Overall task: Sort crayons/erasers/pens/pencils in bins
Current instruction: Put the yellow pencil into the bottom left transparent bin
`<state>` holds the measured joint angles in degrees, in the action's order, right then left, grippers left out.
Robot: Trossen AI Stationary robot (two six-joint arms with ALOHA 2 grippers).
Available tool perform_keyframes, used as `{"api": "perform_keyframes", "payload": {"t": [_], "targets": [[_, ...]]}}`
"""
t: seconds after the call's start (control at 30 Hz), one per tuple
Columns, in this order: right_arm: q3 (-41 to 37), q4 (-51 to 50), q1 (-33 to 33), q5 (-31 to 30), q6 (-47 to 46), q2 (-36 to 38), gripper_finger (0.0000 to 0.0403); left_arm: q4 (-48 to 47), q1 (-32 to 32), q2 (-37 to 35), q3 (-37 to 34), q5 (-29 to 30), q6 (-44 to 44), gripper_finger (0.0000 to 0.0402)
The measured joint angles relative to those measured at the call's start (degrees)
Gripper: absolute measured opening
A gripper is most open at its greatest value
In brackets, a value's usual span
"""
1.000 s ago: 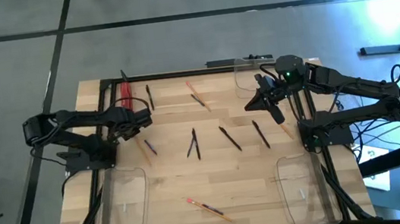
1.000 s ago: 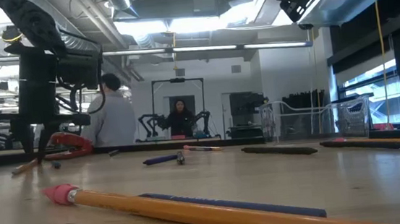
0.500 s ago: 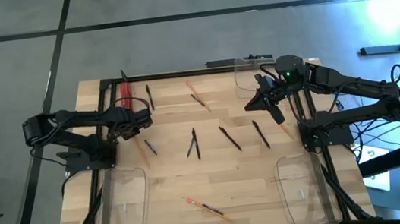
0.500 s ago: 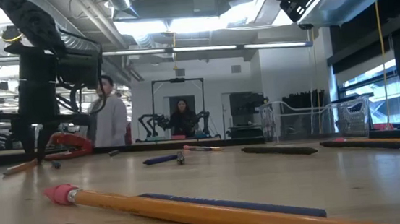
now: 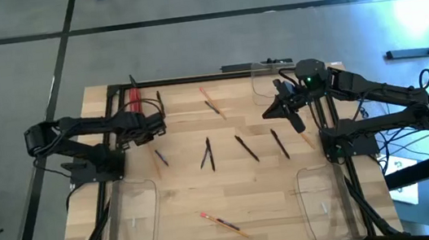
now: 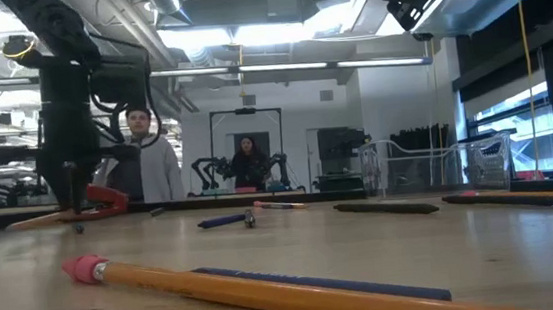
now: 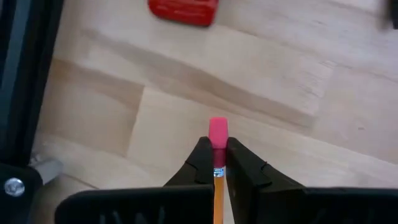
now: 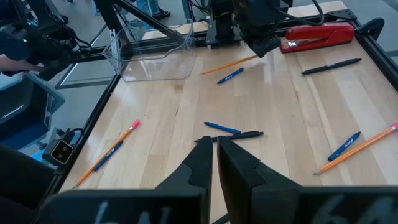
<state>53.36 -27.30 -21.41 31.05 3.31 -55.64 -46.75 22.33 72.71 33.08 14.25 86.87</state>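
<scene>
Left gripper point(image 7: 218, 163) is clamping a pencil point(image 7: 217, 155) just below its pink eraser, holding it just off the table point(image 5: 248, 190) near the red stapler point(image 7: 183, 10). Right gripper point(image 8: 214, 149) is hovering above the pens point(image 8: 233, 132), fingers nearly together, holding nothing.

**Off-task items on my feeds**

I see a red stapler point(image 5: 136, 102) lying at the table's point(image 5: 240, 195) far left edge — red body, red base. Beyond the table, one person point(image 6: 143, 159) stands nearby and another point(image 6: 248, 163) sits farther back — behind a second rig.
</scene>
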Motion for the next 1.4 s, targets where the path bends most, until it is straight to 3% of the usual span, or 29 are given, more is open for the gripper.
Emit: {"api": "perform_keyframes", "payload": {"t": [0.5,0.7,0.93,1.13,1.4], "targets": [[0.00,-0.01,0.00,0.00,0.00,0.00,0.0028,-0.61,0.00,-0.02,7.97,2.81,-8.65,0.0006],[0.00,0.00,0.00,0.00,-0.02,0.00,0.0028,-2.78,0.00,-0.04,16.00,2.84,-16.57,0.0007],[0.00,-0.01,0.00,0.00,-0.02,0.00,0.0028,-13.56,-2.91,-0.09,28.46,3.20,-23.01,0.0008],[0.00,-0.01,0.00,0.00,-0.02,0.00,0.0028,-23.83,-9.19,-0.11,37.49,3.56,-20.35,0.0008],[0.00,0.02,0.00,0.00,0.15,0.00,0.0028,-31.91,-21.65,-0.13,45.45,0.48,-8.92,0.0009]]}}
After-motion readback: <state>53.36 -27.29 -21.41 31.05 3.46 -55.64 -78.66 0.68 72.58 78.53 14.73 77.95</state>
